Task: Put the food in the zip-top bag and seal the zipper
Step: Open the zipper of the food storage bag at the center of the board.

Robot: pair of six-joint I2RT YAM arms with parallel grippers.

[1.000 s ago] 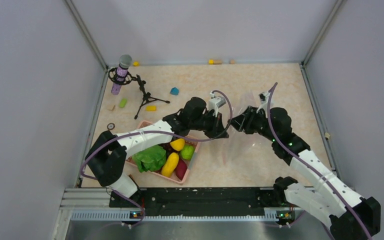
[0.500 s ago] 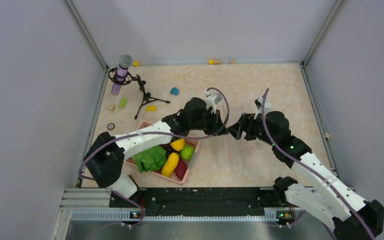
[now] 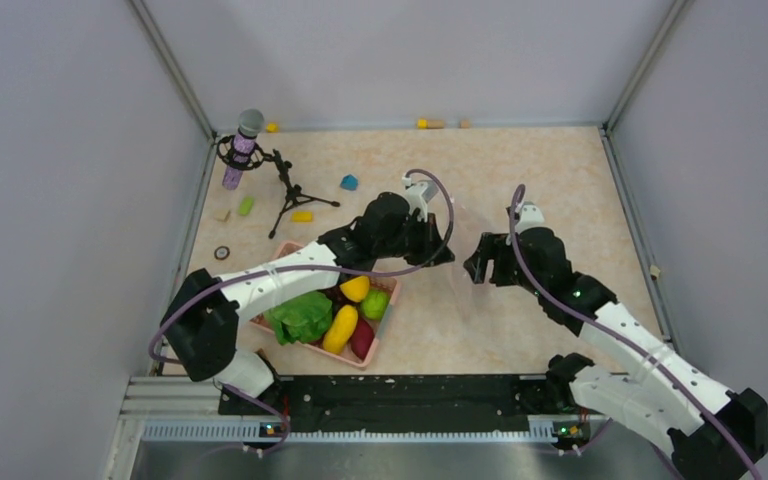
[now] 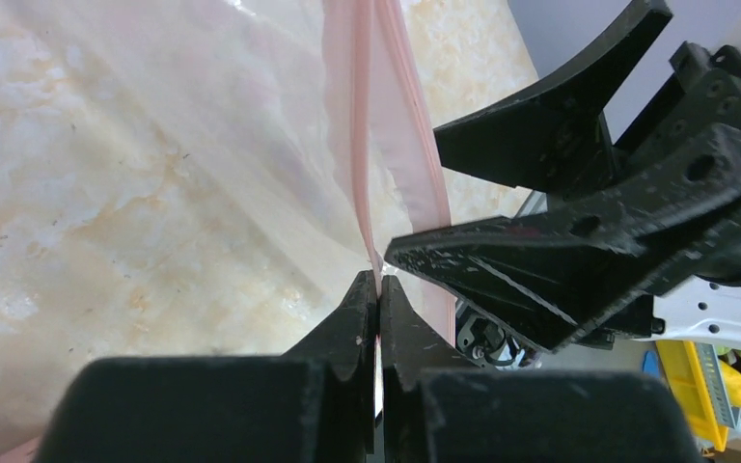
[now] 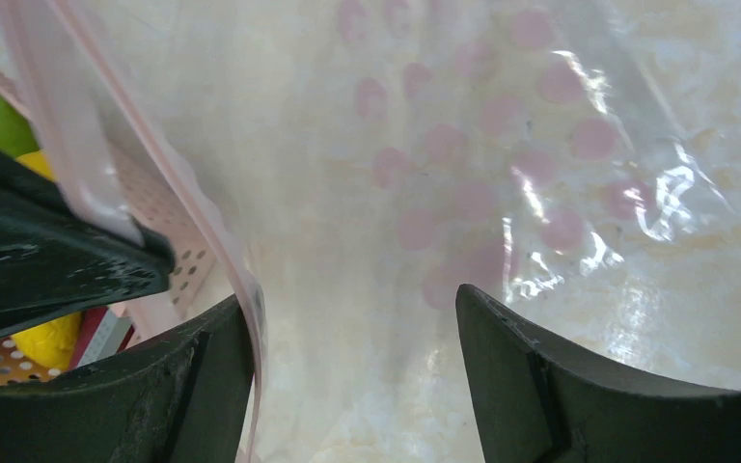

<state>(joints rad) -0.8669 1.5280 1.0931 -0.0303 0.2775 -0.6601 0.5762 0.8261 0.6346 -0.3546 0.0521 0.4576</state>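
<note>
Zipper (image 4: 352, 125) pinched in left jaws, right jaws seemingly straddling it

No writing, label, brand name or number can be read in any of the views. The only printed marking is a scatter of round pink dots on the clear zip-top bag (image 5: 502, 145), seen in the right wrist view, and they form no letters or signs.
</note>
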